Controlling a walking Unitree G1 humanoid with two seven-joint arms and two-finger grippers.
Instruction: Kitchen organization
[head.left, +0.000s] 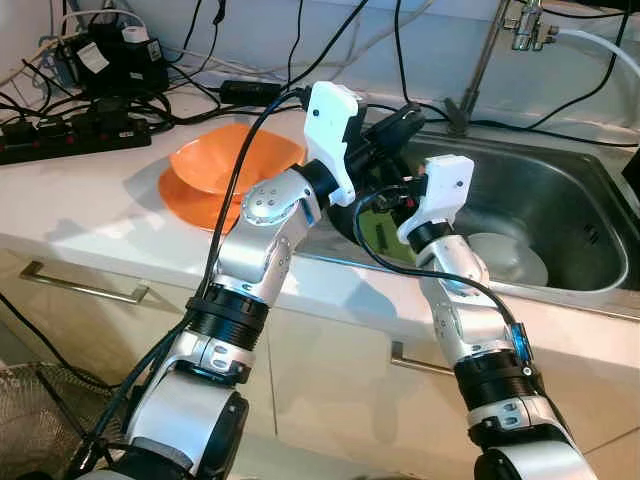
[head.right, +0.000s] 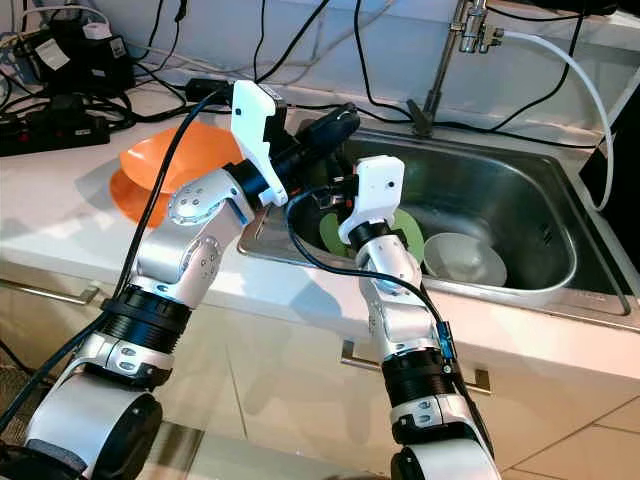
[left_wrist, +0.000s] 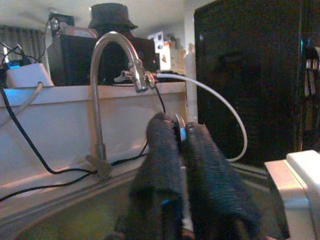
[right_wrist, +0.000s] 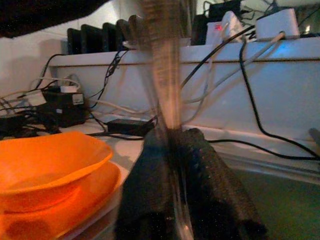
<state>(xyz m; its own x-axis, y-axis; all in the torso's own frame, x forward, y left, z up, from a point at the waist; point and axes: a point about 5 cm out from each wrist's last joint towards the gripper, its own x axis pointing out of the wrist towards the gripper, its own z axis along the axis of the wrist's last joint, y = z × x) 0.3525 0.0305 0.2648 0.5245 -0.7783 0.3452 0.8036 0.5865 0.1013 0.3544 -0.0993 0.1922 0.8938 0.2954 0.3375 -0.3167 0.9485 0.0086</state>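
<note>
White counter (head.left: 90, 200) beside steel sink (head.right: 500, 175), cables (head.left: 60, 110) behind

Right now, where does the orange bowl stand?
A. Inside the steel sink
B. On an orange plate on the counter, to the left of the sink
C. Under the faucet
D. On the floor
B: in the left eye view the orange bowl sits on the orange plate on the white counter, left of the sink.

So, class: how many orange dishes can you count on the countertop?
2: an orange bowl sits on top of an orange plate, both on the white countertop left of the sink. More could lie hidden behind the arms.
</note>
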